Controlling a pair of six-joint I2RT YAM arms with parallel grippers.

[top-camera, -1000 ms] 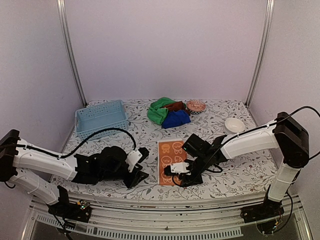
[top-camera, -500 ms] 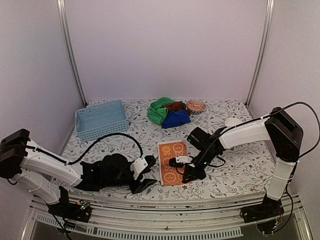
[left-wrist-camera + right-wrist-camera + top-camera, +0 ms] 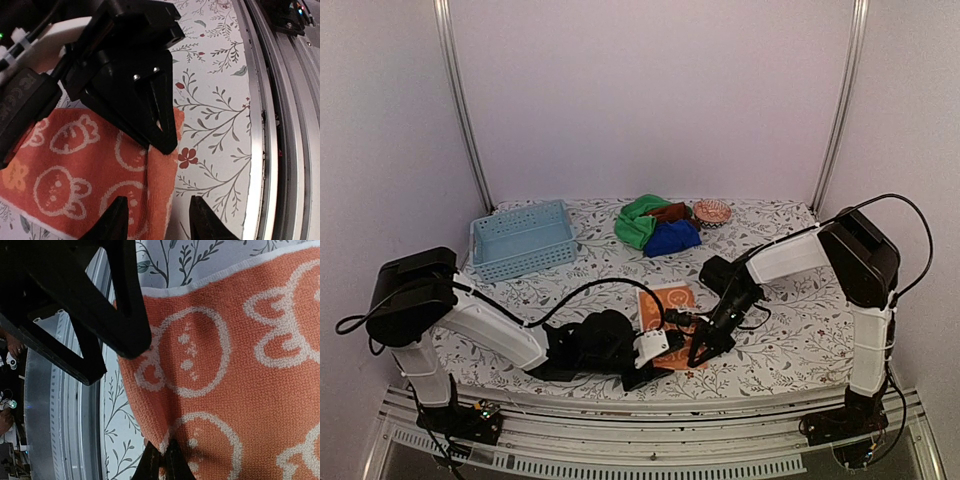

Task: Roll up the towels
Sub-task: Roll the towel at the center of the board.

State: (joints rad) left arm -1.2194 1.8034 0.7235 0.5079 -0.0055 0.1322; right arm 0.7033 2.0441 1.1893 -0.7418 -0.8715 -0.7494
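Right gripper (image 3: 161,462) pinches the near edge of the orange towel (image 3: 225,365), which lies right of and nearer than the blue basket (image 3: 520,240), apparently to start rolling, while the left gripper (image 3: 161,222) straddles that edge, jaws parted.

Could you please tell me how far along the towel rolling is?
Nothing is rolled yet. In hand: the right gripper pinches the near edge of the orange towel, which lies flat; the left gripper, open, straddles its edge. Left: the green towel, blue towel and rust-brown towel, heaped at the back.

Orange towel (image 3: 671,298) under left jaws, right jaws.
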